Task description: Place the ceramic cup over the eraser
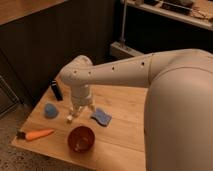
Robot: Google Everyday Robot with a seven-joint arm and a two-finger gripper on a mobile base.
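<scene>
Jaws part open, nothing held, over wooden desk (122, 102). Small light-blue ceramic cup (50, 110) just left of jaws, slim black eraser (57, 90) further back-left.

Gripper (81, 113) over wooden table (125, 107), jaws spread, between ceramic cup (50, 110) and blue sponge (101, 117); eraser (56, 90) upright behind cup; bowl (81, 138), carrot (37, 134) near front edge

Colours: ceramic cup (50, 110) light blue; eraser (56, 90) black, top seemingly paler; sponge (101, 117) blue; bowl (81, 138) reddish-brown; carrot (39, 134) orange; worktop (125, 105) pale wood grain; end effector (81, 111), above worktop between ceramic cup and sponge, cream-white.
</scene>
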